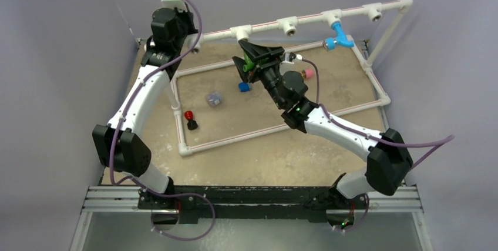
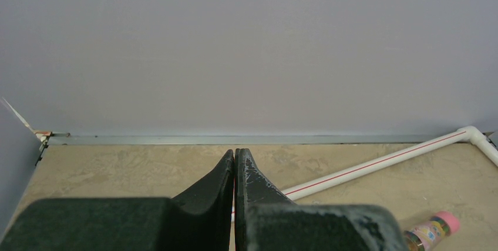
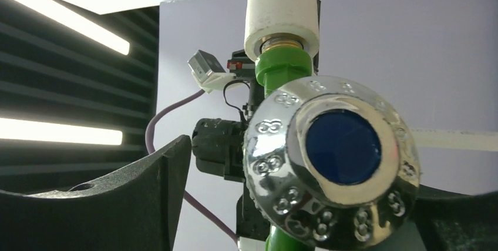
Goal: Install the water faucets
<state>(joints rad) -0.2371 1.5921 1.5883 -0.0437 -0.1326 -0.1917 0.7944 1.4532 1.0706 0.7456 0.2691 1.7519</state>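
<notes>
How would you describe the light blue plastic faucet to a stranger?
Find the raised white pipe rail along the far side. On its third T-fitting from the left hangs the light blue plastic faucet, the only blue piece mounted there.

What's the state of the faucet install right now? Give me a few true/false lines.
1. The light blue faucet hangs from a fitting on the far pipe rail. True.
2. The left gripper is open. False: its fingers are pressed together with nothing between them.
3. The green faucet sits at the mouth of a white T-fitting. True.
4. The right gripper is clamped on the green faucet. False: its jaws stand open, and the finger on the left of the wrist view is clear of the faucet.
5. The pink-capped cylinder is mounted on the pipe rail. False: it lies on the table.
</notes>
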